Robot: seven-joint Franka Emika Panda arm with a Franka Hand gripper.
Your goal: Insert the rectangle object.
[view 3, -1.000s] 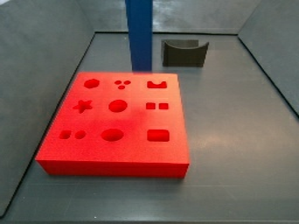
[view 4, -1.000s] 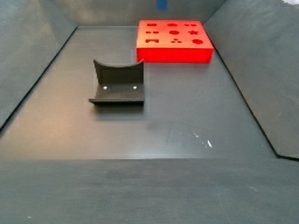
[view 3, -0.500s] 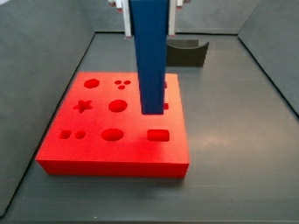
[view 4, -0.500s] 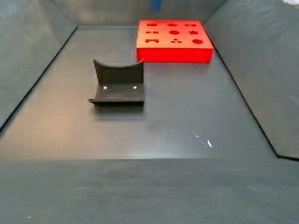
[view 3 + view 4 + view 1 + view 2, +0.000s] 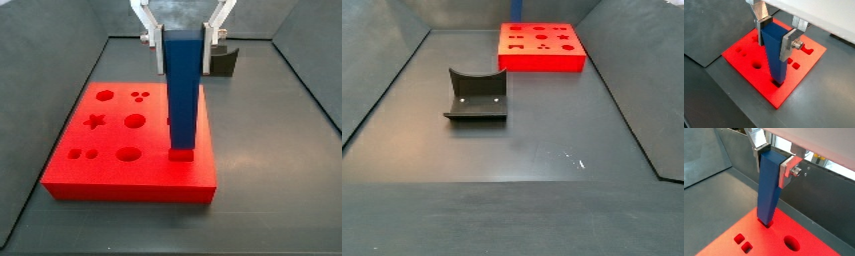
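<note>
While the gripper (image 5: 183,38) hangs above the red board (image 5: 94,150), its two silver fingers (image 5: 789,42) are clamped on the upper end of the rectangle object (image 5: 185,95) — a dark-blue bar held upright. In both wrist views the dark pads press flat against opposite faces of the bar, with no gap showing.

The bar's lower end meets the board at the rectangular cutout near the board's front right corner, as a side view shows. In a wrist view (image 5: 767,188) the bar's foot sits at the mouth of that cutout; how deep it has entered cannot be told.

Other cutouts lie open across the board's top face: a star (image 5: 95,122), round holes (image 5: 134,121) and an oval (image 5: 128,154) towards the board's left and centre. None is touched by the bar.

Behind the board, partly hidden by the bar, stands the fixture (image 5: 223,60). In a side view (image 5: 476,95) it is seen as a dark bracket on the grey floor (image 5: 529,150), well apart from the board (image 5: 543,48). That view shows not the gripper but a small piece of the bar at the top edge, with board, fixture and floor.
</note>
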